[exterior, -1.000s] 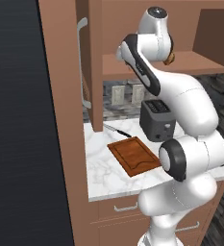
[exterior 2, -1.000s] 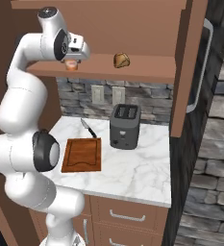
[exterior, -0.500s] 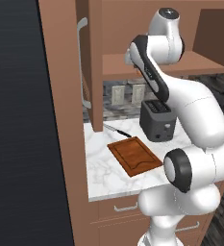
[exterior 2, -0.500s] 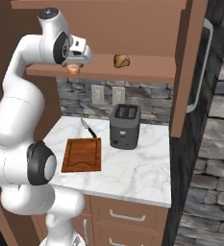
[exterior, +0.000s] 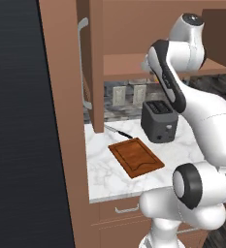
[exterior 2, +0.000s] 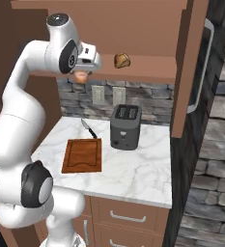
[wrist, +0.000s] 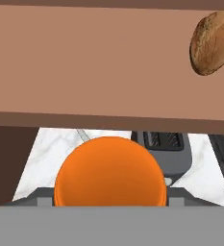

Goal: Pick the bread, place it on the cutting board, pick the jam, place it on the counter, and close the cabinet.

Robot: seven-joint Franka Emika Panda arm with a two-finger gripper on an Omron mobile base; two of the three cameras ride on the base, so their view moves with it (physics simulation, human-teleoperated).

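The gripper is clamped on the unlabelled orange jam just off the cabinet shelf, bread resting there.

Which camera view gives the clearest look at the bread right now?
The right base view: the bread sits whole and unobstructed on the cabinet shelf, beside the gripper holding the jam. The hand view shows it larger but cropped at the upper right edge.

The jam is held in the gripper just below the cabinet shelf edge (bread on the shelf), above the cutting board.
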